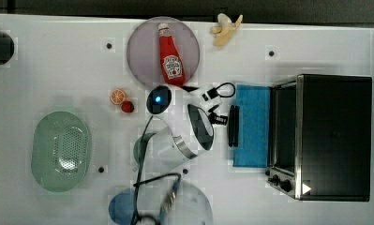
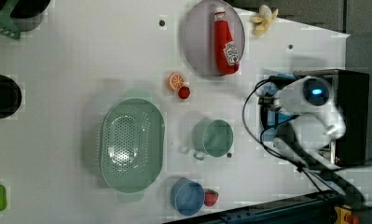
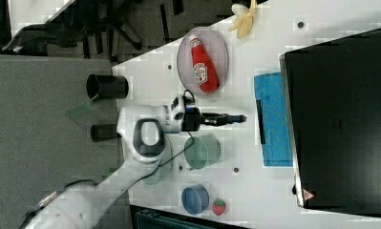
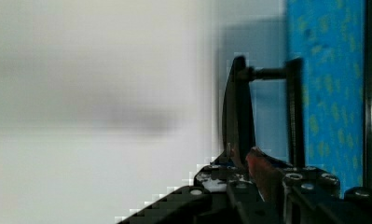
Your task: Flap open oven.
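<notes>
While gripper [image 3: 240, 118] nears handle [image 1: 233, 125], oven [image 1: 332, 136] door lies open.

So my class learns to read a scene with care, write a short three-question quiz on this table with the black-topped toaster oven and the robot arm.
1. True or false: the blue glass door of the black-topped, silver-framed toaster oven stands shut.
2. What lies on the round grey plate? A: peeled banana. B: red ketchup bottle. C: orange slice.
3. Fill in: in the top view, the pale green perforated oval basket is to the oven's ____.
Key: 1 false, the door lies flapped down, its black bar handle toward the gripper. 2 B. 3 left.
</notes>
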Tool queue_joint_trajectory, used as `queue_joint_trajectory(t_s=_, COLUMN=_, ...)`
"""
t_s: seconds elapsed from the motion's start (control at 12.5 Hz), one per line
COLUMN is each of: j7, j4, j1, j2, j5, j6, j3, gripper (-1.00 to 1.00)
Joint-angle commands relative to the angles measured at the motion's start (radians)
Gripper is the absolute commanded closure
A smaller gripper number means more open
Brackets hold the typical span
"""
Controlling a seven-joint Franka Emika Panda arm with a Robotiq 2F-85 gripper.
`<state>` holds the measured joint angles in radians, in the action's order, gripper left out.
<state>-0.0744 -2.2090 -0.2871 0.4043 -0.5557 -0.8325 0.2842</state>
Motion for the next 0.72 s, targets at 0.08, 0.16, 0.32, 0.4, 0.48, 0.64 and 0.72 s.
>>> queue_joint_trajectory(t_s=0.08, j7=0.063, j4=0.032, j1=0.016, j2=-0.161, j5=0.125, j6=-0.003, j3=0.003, gripper=0.65)
queue_joint_trajectory(t_s=0.16, j7=0.063, j4=0.033, j1=0.019, j2=-0.205, j5=0.194, j6=0.013, j3=0.003, gripper=0.65)
queue_joint_trajectory(t_s=0.32, j7=0.063, j4=0.036, j1=0.023, j2=-0.290, j5=0.317, j6=0.079, j3=0.003, gripper=0.65)
queue_joint_trajectory(t_s=0.4, j7=0.063, j4=0.043, j1=0.025, j2=-0.328, j5=0.366, j6=0.127, j3=0.003, gripper=0.65)
queue_joint_trajectory(t_s=0.48, j7=0.063, j4=0.053, j1=0.026, j2=-0.363, j5=0.410, j6=0.176, j3=0.004, gripper=0.65)
queue_joint_trajectory(t_s=0.64, j7=0.064, j4=0.081, j1=0.026, j2=-0.427, j5=0.476, j6=0.255, j3=0.006, gripper=0.65)
queue_joint_trajectory(t_s=0.72, j7=0.072, j4=0.097, j1=0.026, j2=-0.458, j5=0.497, j6=0.288, j3=0.006, gripper=0.65)
